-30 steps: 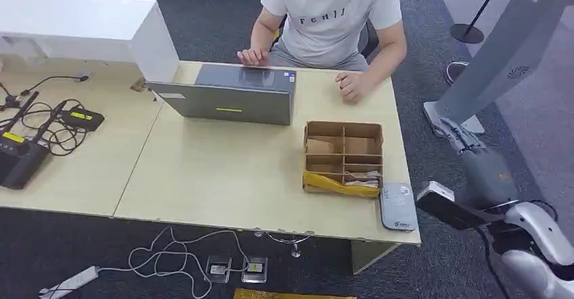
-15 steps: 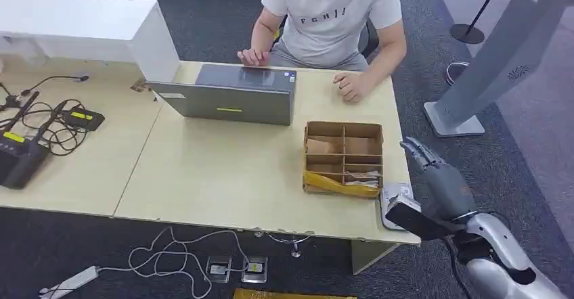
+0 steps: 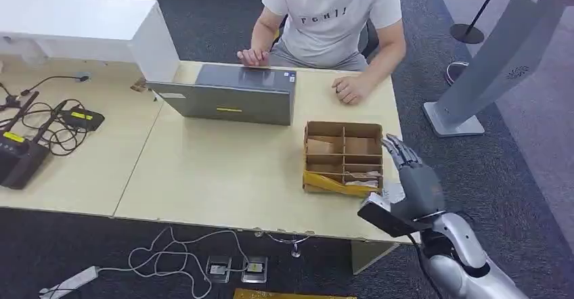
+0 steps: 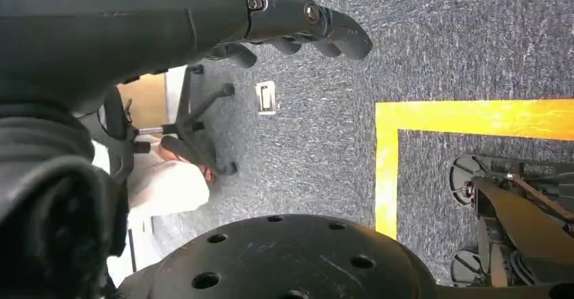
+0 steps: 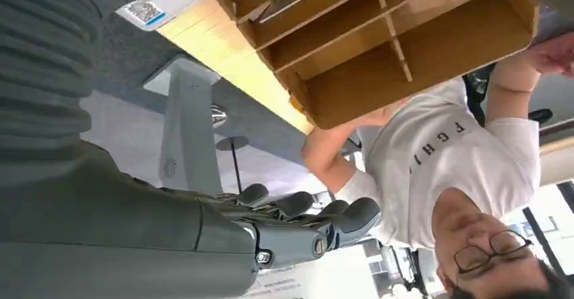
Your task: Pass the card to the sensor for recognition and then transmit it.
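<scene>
A brown cardboard divider box (image 3: 343, 151) stands on the right part of the wooden table (image 3: 223, 170). Pale cards (image 3: 362, 177) lie in its near compartments. The grey card sensor (image 3: 392, 193) lies at the table's front right corner, mostly hidden under my right hand (image 3: 413, 177). That hand hovers with its fingers stretched out beside the box's right wall and holds nothing. The right wrist view shows its fingers (image 5: 304, 224), the box (image 5: 406, 49) and the sensor's label (image 5: 150, 9). My left hand (image 4: 298, 21) hangs over the carpet, holding nothing.
A person (image 3: 332, 15) sits at the far side with both hands on the table, behind a grey laptop (image 3: 227, 96). Black devices and cables (image 3: 40, 133) lie at the left. A grey kiosk stand (image 3: 501, 55) rises on the right. Cables and power strips (image 3: 169, 262) lie on the floor.
My right arm has swung in from beside the table to the left. The hand now hovers over the sensor next to the box. The person's hands have barely shifted.
</scene>
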You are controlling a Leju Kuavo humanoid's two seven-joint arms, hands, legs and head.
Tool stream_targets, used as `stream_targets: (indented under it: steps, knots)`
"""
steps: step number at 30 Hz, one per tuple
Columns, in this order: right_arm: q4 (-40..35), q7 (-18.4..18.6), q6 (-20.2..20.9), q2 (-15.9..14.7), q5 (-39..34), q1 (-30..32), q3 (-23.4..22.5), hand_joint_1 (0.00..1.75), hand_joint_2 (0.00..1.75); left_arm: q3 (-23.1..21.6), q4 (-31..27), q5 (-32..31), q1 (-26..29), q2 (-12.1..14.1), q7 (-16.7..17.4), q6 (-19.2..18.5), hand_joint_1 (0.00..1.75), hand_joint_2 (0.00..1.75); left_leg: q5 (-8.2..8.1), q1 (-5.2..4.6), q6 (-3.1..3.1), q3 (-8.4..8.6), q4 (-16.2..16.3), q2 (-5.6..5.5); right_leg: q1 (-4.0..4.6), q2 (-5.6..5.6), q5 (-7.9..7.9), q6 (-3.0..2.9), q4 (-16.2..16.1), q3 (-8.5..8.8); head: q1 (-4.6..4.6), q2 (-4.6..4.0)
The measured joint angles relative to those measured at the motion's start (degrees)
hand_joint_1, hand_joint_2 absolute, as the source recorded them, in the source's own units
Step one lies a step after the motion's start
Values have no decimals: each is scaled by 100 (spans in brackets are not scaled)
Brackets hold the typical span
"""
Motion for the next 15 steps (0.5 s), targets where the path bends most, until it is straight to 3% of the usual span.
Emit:
stream_targets:
  steps: [6, 15]
  knots:
    - [323, 90, -28, 378, 234, -44, 7, 0, 175, 0, 0, -44, 1, 7, -59, -112, 0, 0, 0, 0, 0, 0, 0, -1, 0, -1, 0, 0, 0, 0, -2, 0]
    - [590, 116, -50, 629, 269, -45, 4, 0, 175, 2, 0, -52, 2, 15, -59, -125, 0, 0, 0, 0, 0, 0, 0, 0, 0, 0, 0, 0, 0, -1, 0, 0]
